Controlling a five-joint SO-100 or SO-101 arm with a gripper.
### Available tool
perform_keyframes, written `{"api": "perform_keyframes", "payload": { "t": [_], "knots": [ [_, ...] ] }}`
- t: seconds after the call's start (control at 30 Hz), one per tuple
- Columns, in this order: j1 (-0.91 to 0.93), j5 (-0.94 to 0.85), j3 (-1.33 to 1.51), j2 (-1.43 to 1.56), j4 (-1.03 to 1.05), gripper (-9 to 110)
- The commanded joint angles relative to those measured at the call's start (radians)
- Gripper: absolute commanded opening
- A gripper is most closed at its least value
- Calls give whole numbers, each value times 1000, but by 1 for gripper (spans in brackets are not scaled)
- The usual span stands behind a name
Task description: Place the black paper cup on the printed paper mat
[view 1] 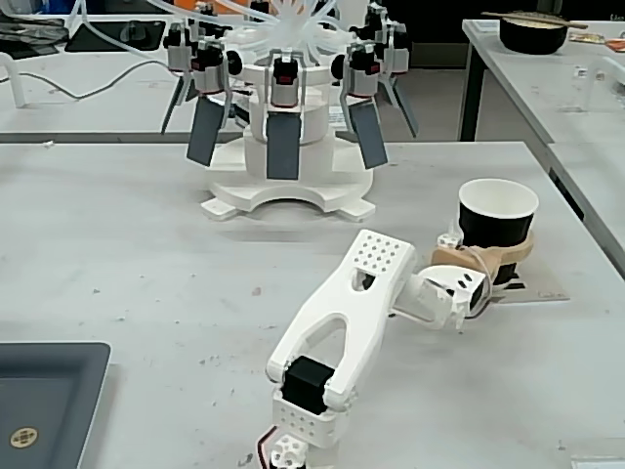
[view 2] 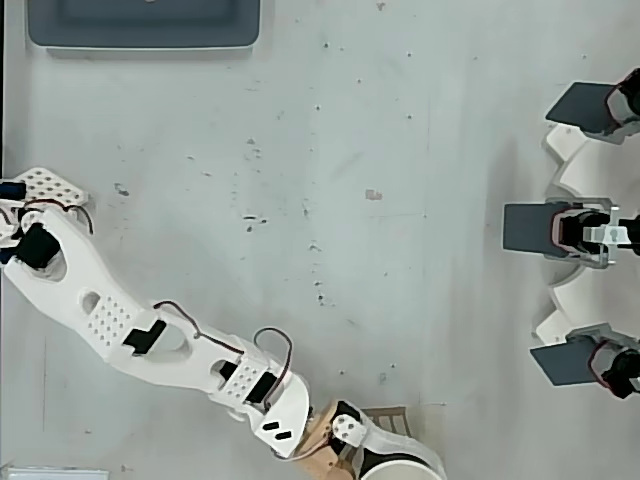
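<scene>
The black paper cup (view 1: 498,221), white inside, stands upright over the printed paper mat (view 1: 539,287) at the table's right side in the fixed view. Its base is hidden behind the wrist. My gripper (view 1: 502,252) is shut on it, one tan and one white finger wrapped round its lower half. In the overhead view only the cup's white rim (view 2: 402,463) shows at the bottom edge, with a corner of the mat (view 2: 392,419) beside it and the gripper (view 2: 372,458) hugging the cup. The white arm stretches low across the table to it.
A white carousel stand with dark grey paddles (view 1: 283,127) fills the back middle of the table. A dark grey tray (view 1: 44,401) lies at the front left. A dark bowl with chopsticks (view 1: 532,34) sits on the neighbouring table. The table's right edge runs close past the mat.
</scene>
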Motion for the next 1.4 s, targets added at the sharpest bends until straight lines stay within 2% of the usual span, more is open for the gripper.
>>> {"api": "perform_keyframes", "payload": {
  "t": [0.0,0.57,0.9,1.37],
  "knots": [
    [8,6,-25,20,-37,15],
    [40,-9,130,126,-112,41],
    [91,-9,204,195,-103,45],
    [94,5,554,420,-199,50]
  ]
}}
